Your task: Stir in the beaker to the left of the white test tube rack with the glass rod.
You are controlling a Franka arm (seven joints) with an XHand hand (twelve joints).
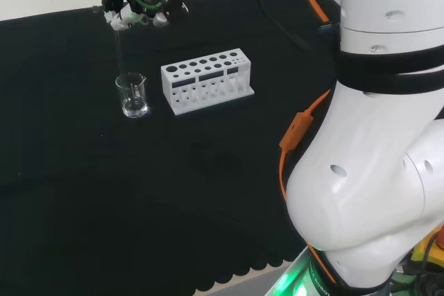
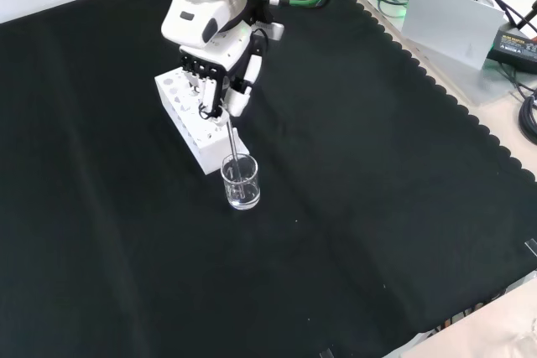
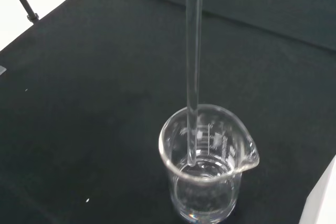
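A small clear glass beaker (image 1: 132,96) stands on the black cloth just left of the white test tube rack (image 1: 207,80) in the head view. The hand (image 1: 137,6) hovers above it, fingers curled round the top of a glass rod (image 1: 119,50) that hangs straight down. In the front view the hand (image 2: 220,73) is over the rack (image 2: 195,121), and the rod (image 2: 232,145) slants down into the beaker (image 2: 240,181). The wrist view shows the rod (image 3: 193,66) with its tip inside the beaker (image 3: 207,163), low in the glass above a little clear liquid.
The arm's big white links (image 1: 374,143) fill the right of the head view. In the front view, a grey box (image 2: 445,18) and cables (image 2: 520,39) lie beyond the cloth's scalloped edge at the upper right. Bare black cloth (image 2: 352,232) surrounds the beaker.
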